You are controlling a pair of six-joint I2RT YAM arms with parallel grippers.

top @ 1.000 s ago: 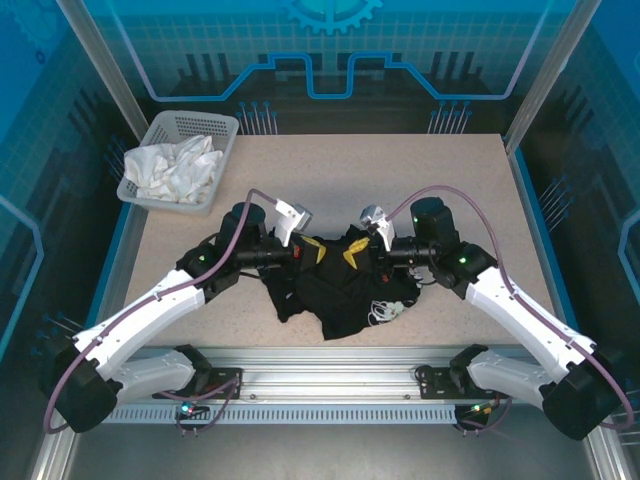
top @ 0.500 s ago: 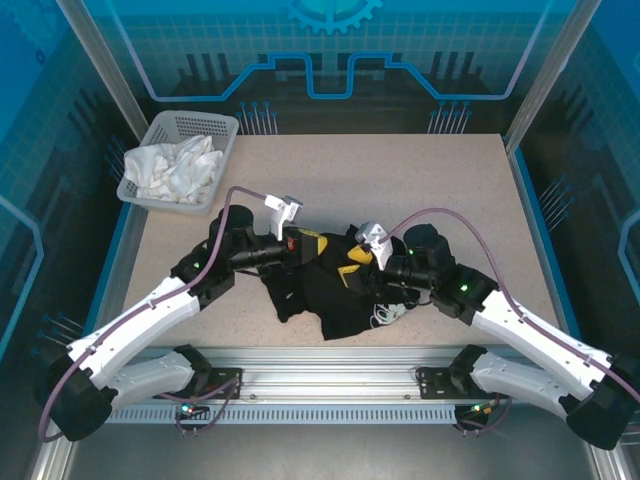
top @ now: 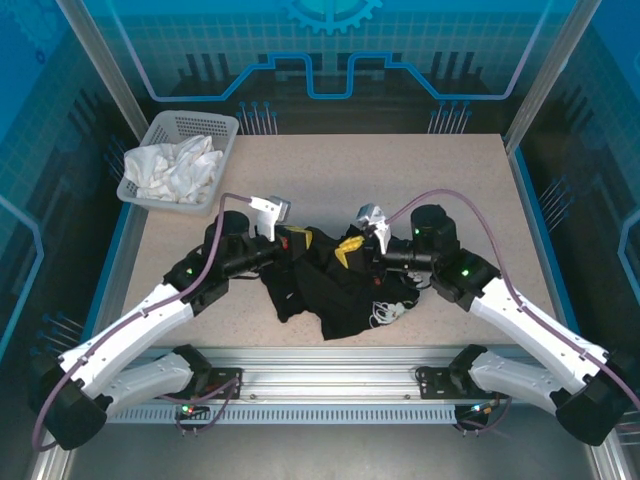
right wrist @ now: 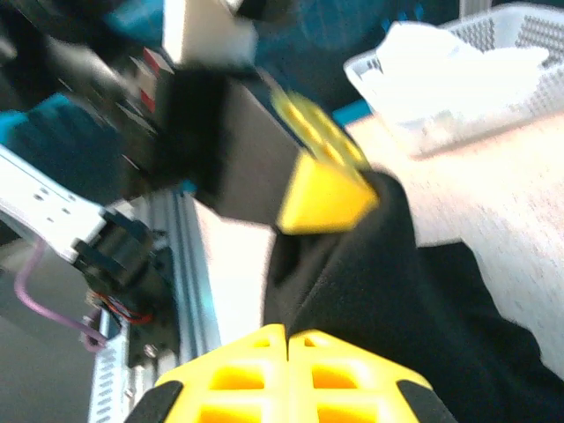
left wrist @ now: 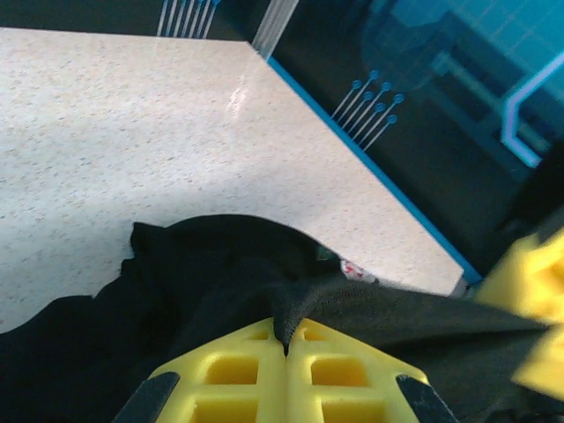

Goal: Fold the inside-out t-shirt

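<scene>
Speckled beige tabletop (top: pixel 420 190) inside a blue-lit enclosure, with a grey plastic basket (top: pixel 165 122) parked at the far left corner holding a crumpled white cloth (top: pixel 172 170). Nothing's touching that one. The inside-out t-shirt (top: pixel 335 290) is a rumpled black heap near the front edge of the table, pretty much centred between the two arms, and a bit of white shows along its near right side. Both arms reach in toward the far edge of the heap from opposite sides. The left gripper (top: pixel 296 240) sits at the shirt's upper left and the right gripper (top: pixel 351 247) at its upper right, close to each other but apart. From the left wrist cam the left gripper (left wrist: pixel 286 342) has its yellow pads (left wrist: pixel 238 370) pressed flat together with a fold of the black fabric (left wrist: pixel 220 273) nipped in the seam between them, and the cloth runs off to the right toward a blurry yellow bit of the other gripper. On the right wrist cam it's the same deal: the right gripper (right wrist: pixel 287 339) has its yellow pads (right wrist: pixel 335 379) closed tight against each other, and the black fabric (right wrist: pixel 370 282) comes right out of where they meet, so it looks clamped on the shirt too. The fabric stretches up to the left gripper's yellow fingertip (right wrist: pixel 326 189), with the basket (right wrist: pixel 493 35) blurry in the background.
</scene>
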